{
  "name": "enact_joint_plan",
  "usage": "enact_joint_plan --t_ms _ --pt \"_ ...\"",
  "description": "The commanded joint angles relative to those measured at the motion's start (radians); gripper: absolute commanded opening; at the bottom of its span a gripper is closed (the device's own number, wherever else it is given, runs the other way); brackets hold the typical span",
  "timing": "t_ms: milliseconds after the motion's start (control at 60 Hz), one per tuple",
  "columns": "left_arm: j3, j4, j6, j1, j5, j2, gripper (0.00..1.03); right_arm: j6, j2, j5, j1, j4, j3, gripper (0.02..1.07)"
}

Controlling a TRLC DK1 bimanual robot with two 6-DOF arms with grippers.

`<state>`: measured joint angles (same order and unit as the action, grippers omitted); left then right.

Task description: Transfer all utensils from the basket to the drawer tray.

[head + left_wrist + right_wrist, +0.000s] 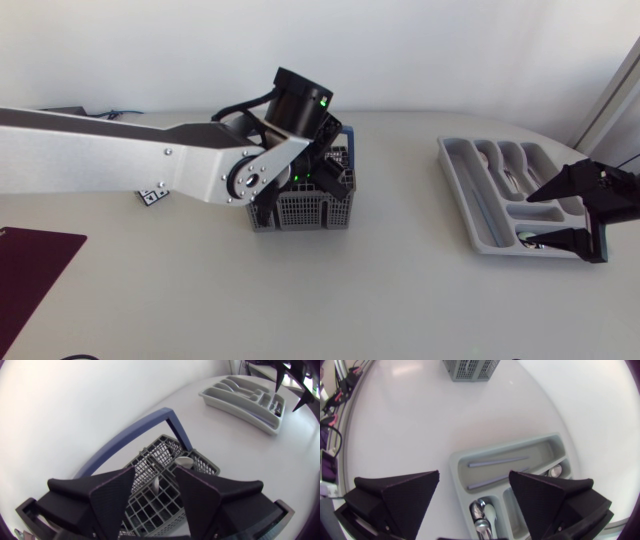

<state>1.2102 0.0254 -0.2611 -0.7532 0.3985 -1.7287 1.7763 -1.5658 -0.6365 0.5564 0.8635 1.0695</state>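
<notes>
The grey mesh basket (315, 210) with a blue handle (135, 432) stands mid-table. My left gripper (303, 185) hangs right over it, fingers (112, 497) apart and open, with a pale utensil handle (157, 484) and a rounded utensil end (183, 461) standing in the basket beneath the gap. The grey drawer tray (470, 205) lies at the right. My right gripper (533, 220) is above its near end, wide open and empty (474, 474). Under it lie spoons (481, 510) and thin purple-handled utensils (497, 462) in the tray (457, 460).
A dark maroon mat (30, 270) lies at the front left corner. A small marker tag (152, 196) sits beside the left arm. The basket (470, 367) shows far ahead in the right wrist view, with bare white table between it and the tray.
</notes>
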Motion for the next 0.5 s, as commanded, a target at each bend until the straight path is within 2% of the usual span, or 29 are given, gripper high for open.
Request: enact_joint_plan --t_ms 0,250,300,350,483 --pt "-0.075 0.054 -0.041 -0.003 0.011 -0.006 0.57 -0.097 0.015 -0.038 -0.027 0.017 -0.009 1.02" --pt "-0.210 0.269 -0.098 -0.015 0.013 0.009 0.56 -0.195 0.092 -0.089 -0.147 -0.008 -0.128 1.02" --pt "-0.236 0.324 -0.112 -0.012 0.020 0.009 0.50 -0.218 0.112 -0.097 -0.171 -0.031 -0.155 1.02" --pt "-0.255 0.369 -0.121 -0.011 0.025 0.011 0.49 -0.239 0.125 -0.098 -0.190 -0.054 -0.175 1.02" --pt "-0.270 0.395 -0.121 -0.005 0.026 0.008 0.50 -0.253 0.139 -0.117 -0.213 -0.072 -0.207 1.02"
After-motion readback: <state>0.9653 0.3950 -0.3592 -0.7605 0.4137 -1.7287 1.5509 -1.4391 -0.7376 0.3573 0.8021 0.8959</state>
